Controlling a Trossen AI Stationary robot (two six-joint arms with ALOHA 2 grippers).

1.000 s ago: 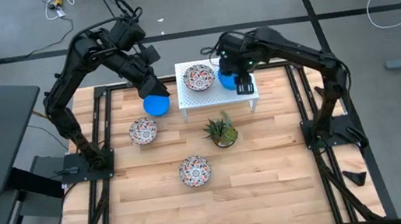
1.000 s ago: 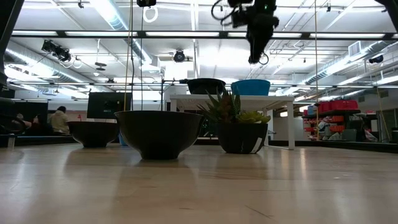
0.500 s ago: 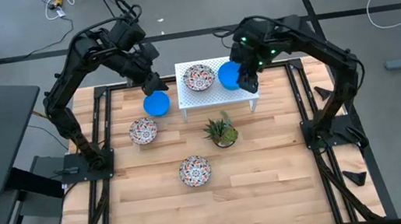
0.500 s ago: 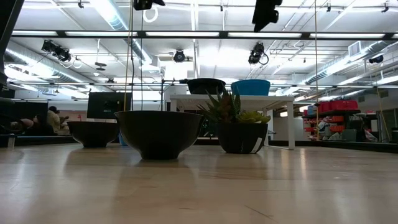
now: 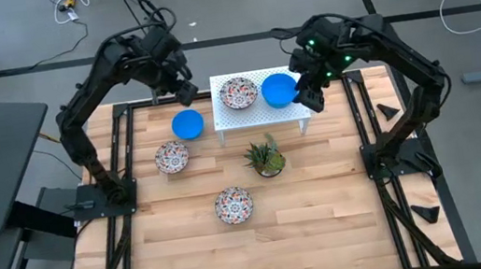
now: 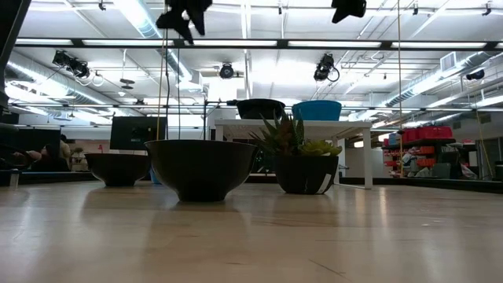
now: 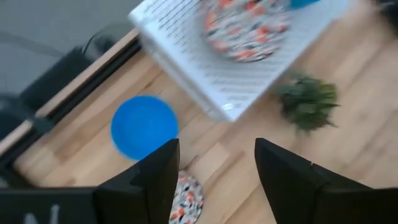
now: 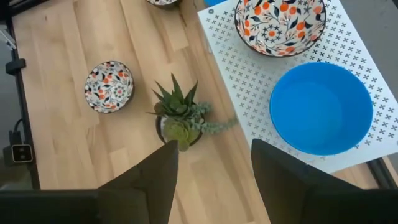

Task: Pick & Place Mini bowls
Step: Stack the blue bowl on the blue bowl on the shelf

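The white perforated stand at the table's 12 o'clock carries a patterned bowl and a blue bowl just beside it. Another blue bowl and two patterned ones sit on the wood. Both claws hang released and empty: left gripper above the loose blue bowl, right gripper at the stand's 3 o'clock edge. A careless descent could clip the stand or knock the potted plant

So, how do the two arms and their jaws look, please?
Both arms are dark, nearly black, built from thick jointed segments. The right arm shows small green lights near its wrist; the left arm shows none. Black cables loop along their upper segments. Each ends in two flat, dark, blunt fingers: left gripper, right gripper. No markings are readable.
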